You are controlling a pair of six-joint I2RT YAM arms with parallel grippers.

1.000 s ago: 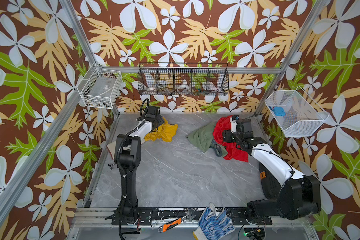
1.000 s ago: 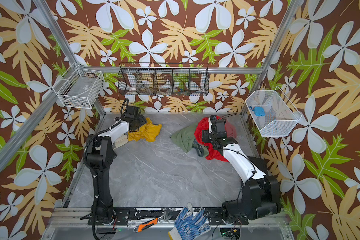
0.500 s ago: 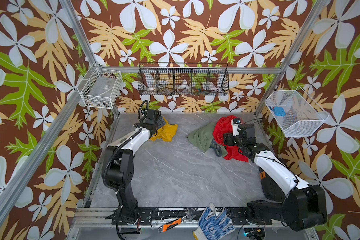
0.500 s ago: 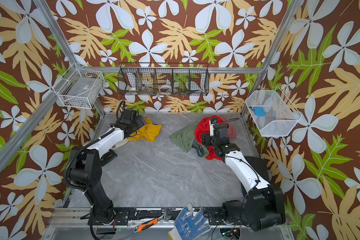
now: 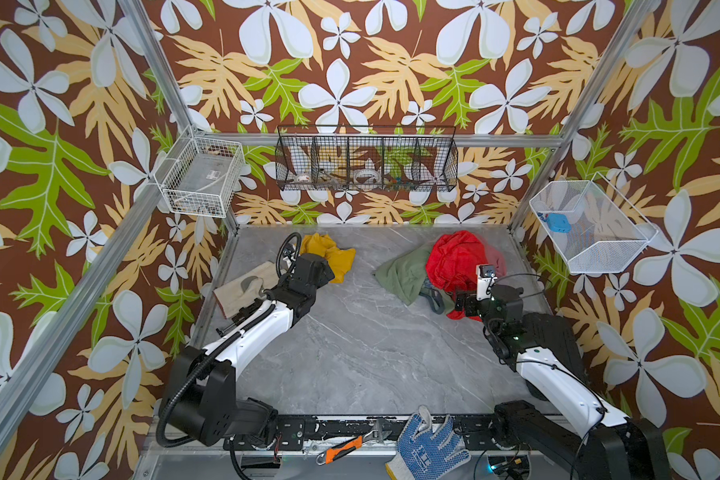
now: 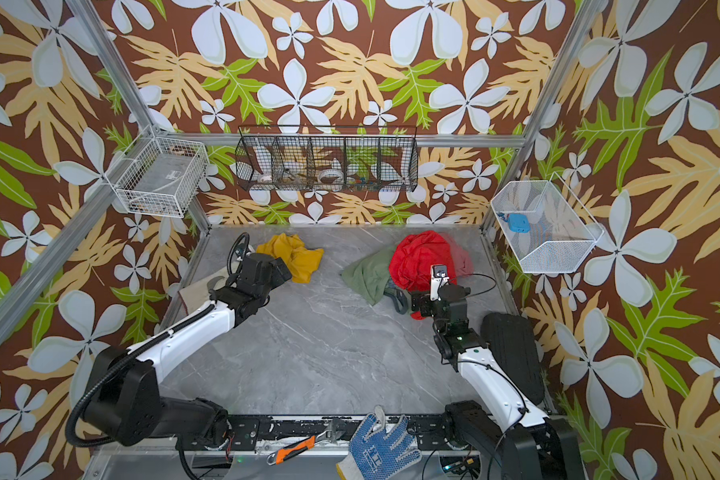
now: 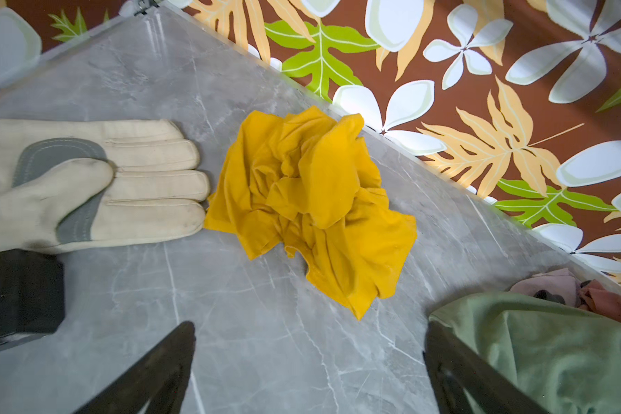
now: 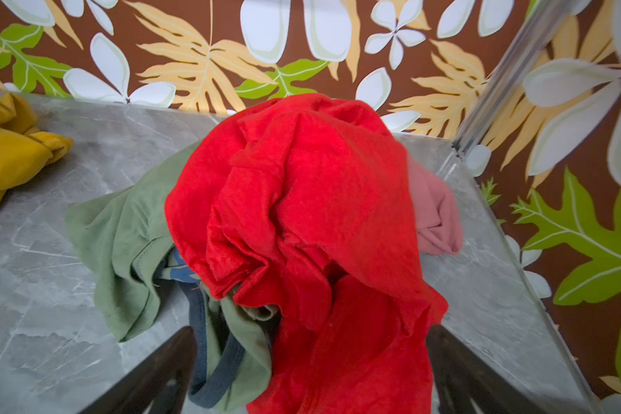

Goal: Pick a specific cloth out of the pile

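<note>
Jaws on the left arm stand wide apart in the left wrist view. Bare grey tabletop [image 7: 284, 340] shows between the two dark fingers [image 7: 151, 372], and nothing is clamped. Right jaws are equally spread in the right wrist view, with a finger [image 8: 151, 372] on either side of the near edge of the pile [image 8: 251, 322]. Fabric lies loose between them, and we see none pinched.

We find the cloth [image 5: 329, 253], mustard yellow and crumpled, in the upper left part of the tabletop in both top views. It lies close to the back wall and well apart from the pile. The left arm's wrist overlaps its lower left edge there. In the left wrist view one corner lies just beside the fingertips of a beige work glove [image 7: 104, 179]; we cannot tell whether they touch.

The pile sits at the upper right of the tabletop:
- a red cloth [image 5: 454, 257] is on top;
- an olive-green cloth [image 5: 402, 276] spreads out to its left;
- dull pink fabric [image 5: 494, 258] shows at its right;
- a grey strap [image 5: 433, 298] lies at its lower edge.

Along the bottom edge of the frame lie a blue-dotted glove [image 5: 427, 442] and an orange-handled wrench [image 5: 346, 446].
</note>
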